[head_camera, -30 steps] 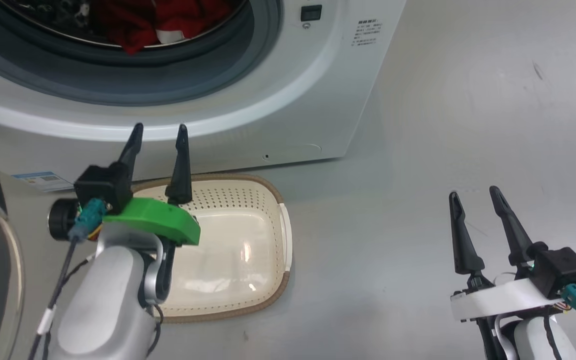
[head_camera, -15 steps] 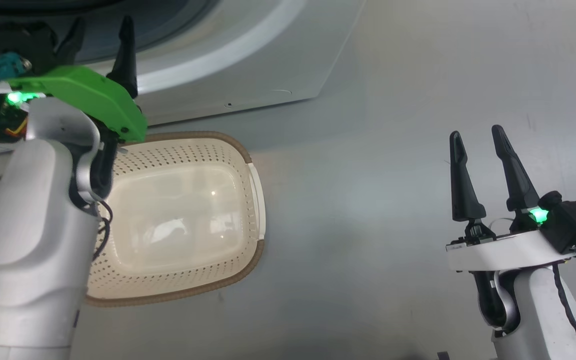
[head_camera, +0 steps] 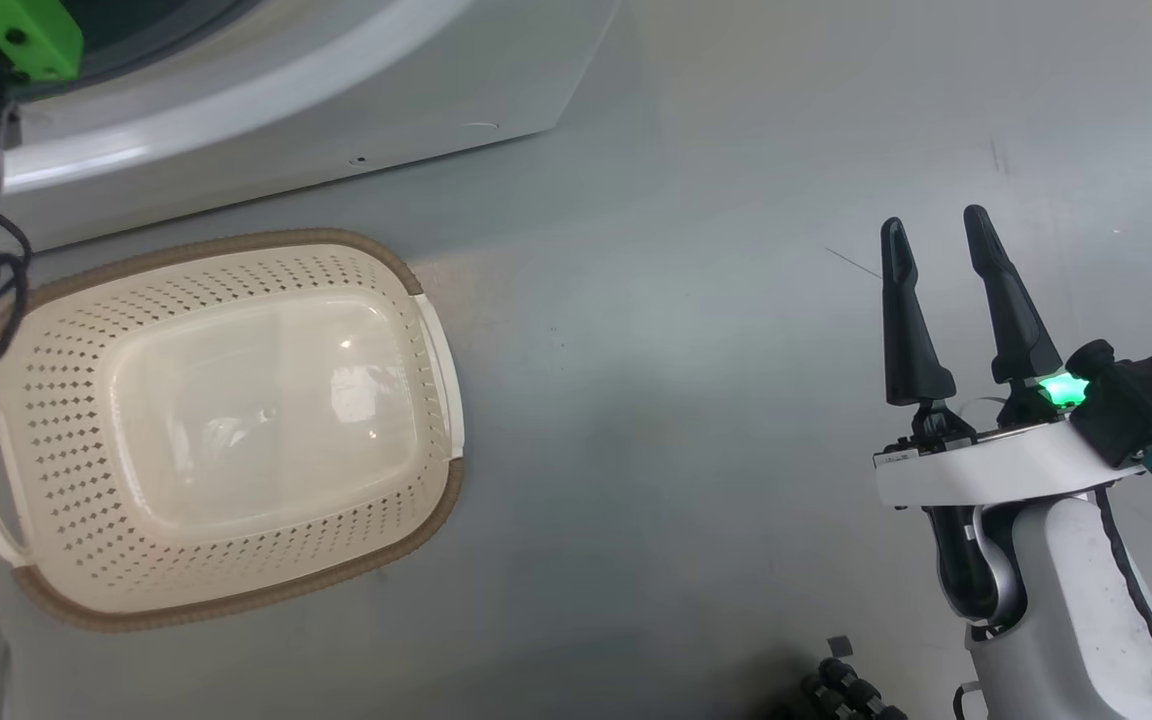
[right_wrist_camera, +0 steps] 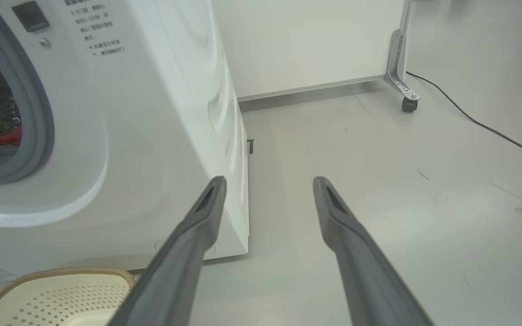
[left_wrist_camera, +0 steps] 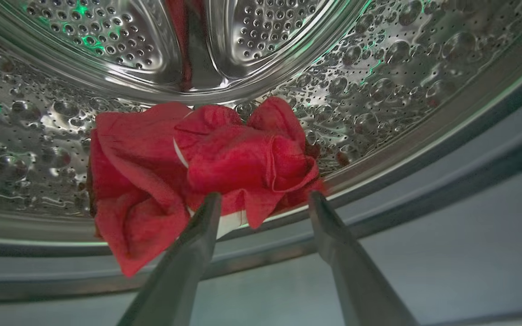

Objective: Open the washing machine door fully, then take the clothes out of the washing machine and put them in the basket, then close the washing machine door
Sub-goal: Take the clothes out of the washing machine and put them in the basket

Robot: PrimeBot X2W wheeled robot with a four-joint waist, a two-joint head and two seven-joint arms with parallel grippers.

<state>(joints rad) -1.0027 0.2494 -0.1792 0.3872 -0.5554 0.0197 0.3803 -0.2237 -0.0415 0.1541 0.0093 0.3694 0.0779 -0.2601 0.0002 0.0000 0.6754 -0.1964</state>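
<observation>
The left gripper (left_wrist_camera: 265,195) points into the washing machine (left_wrist_camera: 379,68), jaws spread wide and empty, tips just short of the clothes (left_wrist_camera: 224,158), seemingly lined up to pinch them; the basket (head_camera: 46,400) lies empty on the floor (head_camera: 686,400) below the opening, placed to receive them; the right gripper (head_camera: 934,220) hangs wide open, holding nothing, well aside.

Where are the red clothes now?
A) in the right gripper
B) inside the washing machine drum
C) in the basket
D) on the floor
B: the clothes lie in the washing machine drum, the open left gripper pointing at them; the basket is empty.
</observation>
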